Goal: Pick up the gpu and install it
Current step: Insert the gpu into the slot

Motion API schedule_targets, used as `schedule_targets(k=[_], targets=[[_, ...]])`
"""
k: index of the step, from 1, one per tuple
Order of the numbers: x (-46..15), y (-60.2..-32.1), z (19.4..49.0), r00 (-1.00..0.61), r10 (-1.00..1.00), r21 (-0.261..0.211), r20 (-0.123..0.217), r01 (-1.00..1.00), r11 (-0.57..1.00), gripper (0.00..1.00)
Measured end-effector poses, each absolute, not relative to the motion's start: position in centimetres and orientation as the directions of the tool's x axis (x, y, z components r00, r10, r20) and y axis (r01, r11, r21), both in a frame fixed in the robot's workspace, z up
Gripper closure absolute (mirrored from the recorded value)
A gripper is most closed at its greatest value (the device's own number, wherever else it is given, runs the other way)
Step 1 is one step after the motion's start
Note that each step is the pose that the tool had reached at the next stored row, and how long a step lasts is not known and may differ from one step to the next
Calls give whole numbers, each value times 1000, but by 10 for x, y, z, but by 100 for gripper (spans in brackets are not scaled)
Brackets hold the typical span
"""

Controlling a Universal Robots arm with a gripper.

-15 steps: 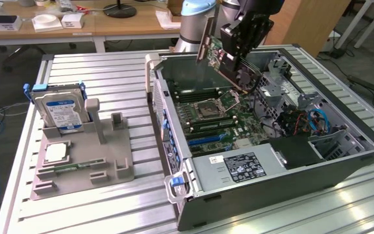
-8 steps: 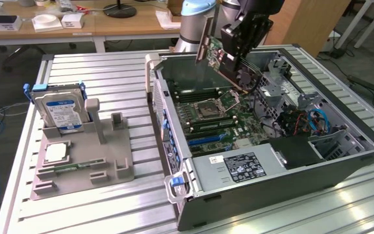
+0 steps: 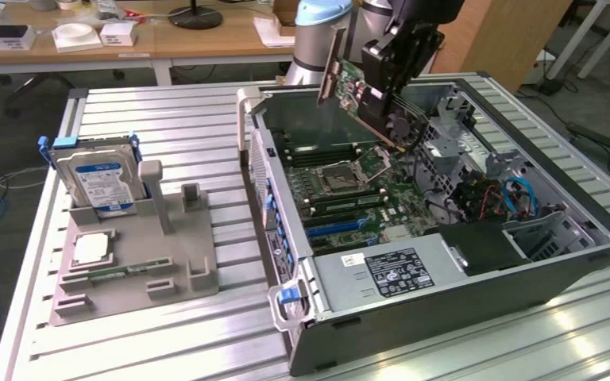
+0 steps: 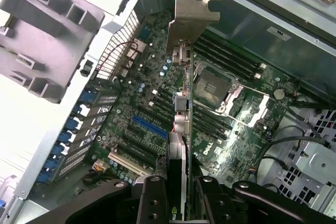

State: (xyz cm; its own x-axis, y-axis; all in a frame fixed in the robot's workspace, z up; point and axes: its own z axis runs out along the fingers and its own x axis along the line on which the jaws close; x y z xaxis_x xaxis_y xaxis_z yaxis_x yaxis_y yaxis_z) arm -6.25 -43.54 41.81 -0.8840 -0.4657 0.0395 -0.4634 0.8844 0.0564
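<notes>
One hard drive (image 3: 98, 178) in a grey holder (image 3: 194, 270) stands at the exterior view's left on the slatted metal surface (image 3: 167, 119), a wooden desk (image 3: 199, 36) behind; the wrist view looks edge-on down the gpu (image 4: 180, 108) to the motherboard (image 4: 236, 129) slots. Rightward, the arm (image 3: 416, 20) reaches down over the open computer case (image 3: 559, 262), tool (image 3: 390, 78) clamped on the gpu, held tilted above the motherboard.

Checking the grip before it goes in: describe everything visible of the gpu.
The gpu is a thin green circuit card with a silver metal end bracket and a black cooler. It hangs tilted above the motherboard of the open case, not yet seated, clamped by the gripper. Nothing else touches it.
</notes>
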Motion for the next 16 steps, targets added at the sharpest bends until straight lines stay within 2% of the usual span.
schedule_targets(k=[16], targets=[[-63, -435, 418, -854, -518, 56, 39, -516, 855, 73]])
